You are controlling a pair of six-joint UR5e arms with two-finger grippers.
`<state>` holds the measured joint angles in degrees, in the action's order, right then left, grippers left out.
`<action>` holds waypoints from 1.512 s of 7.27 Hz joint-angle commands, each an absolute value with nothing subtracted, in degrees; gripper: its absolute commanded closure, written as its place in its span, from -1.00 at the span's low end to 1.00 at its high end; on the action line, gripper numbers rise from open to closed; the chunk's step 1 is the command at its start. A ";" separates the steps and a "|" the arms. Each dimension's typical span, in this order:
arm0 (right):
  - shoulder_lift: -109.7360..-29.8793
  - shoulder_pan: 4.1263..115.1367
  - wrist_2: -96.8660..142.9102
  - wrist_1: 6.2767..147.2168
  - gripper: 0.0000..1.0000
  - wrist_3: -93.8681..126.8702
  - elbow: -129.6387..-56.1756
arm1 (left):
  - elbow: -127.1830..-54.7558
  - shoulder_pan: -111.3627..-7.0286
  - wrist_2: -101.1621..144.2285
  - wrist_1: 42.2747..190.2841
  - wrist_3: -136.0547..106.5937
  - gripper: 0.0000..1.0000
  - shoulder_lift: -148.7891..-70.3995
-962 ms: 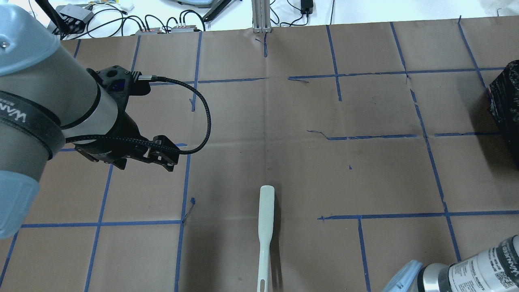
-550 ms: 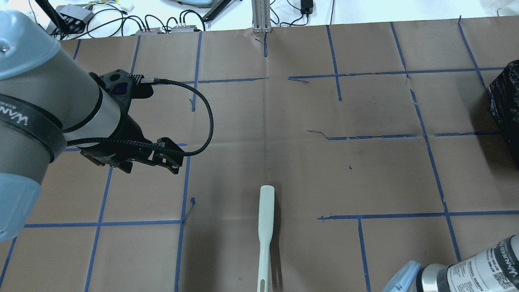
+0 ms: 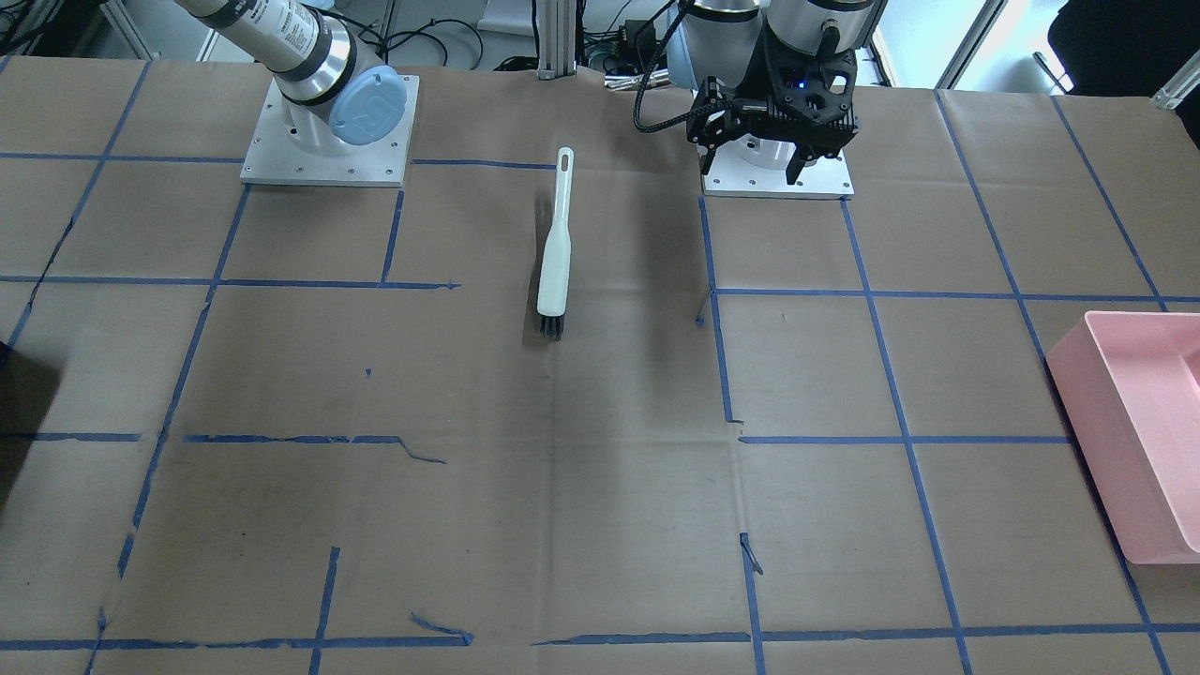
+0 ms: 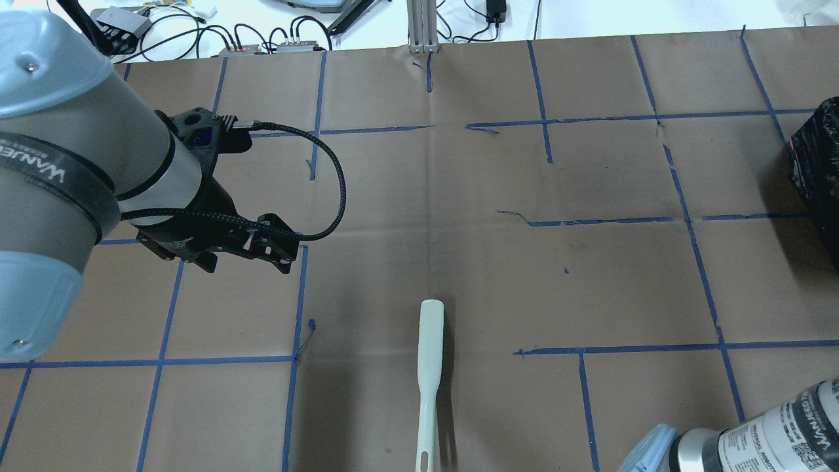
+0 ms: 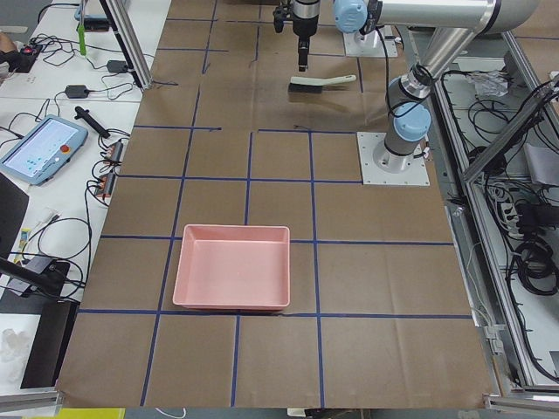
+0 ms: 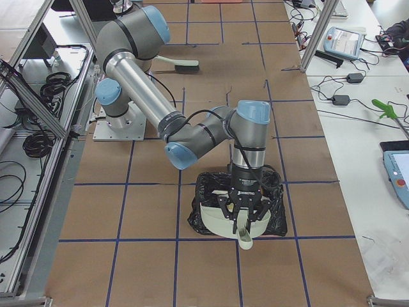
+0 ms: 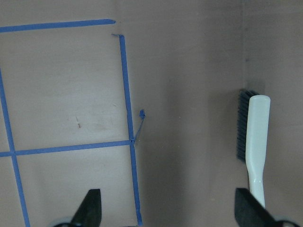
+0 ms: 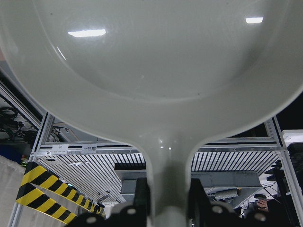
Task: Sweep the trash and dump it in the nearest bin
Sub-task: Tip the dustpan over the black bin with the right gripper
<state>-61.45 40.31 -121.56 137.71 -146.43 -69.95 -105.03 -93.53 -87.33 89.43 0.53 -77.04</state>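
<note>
No trash shows in any view. A white brush [image 4: 430,354] with black bristles lies on the brown paper [image 3: 600,487], also seen in the left wrist view [image 7: 258,142]. My left gripper [image 7: 169,210] hangs open above the paper to the brush's left, empty, with both fingertips well away from the handle. It stands in front of its base [image 3: 755,169]. My right gripper [image 6: 245,220] is shut on the handle of a white dustpan [image 6: 217,220], held over a black-bagged bin [image 6: 268,198]. The dustpan [image 8: 151,71] fills the right wrist view.
A pink bin [image 3: 1125,422] sits at the table end on my left, empty [image 5: 231,266]. The black bin [image 4: 819,170] is at the right end. Blue tape lines grid the paper. Cables and a metal post [image 4: 423,26] line the far edge.
My left gripper has drifted slightly to the right, toward the brush. The brush has not moved.
</note>
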 commanded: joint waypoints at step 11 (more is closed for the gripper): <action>-83.99 43.50 -118.85 140.54 1.00 -136.79 -97.51 | -99.58 -93.78 -87.45 91.76 0.53 -1.00 -80.24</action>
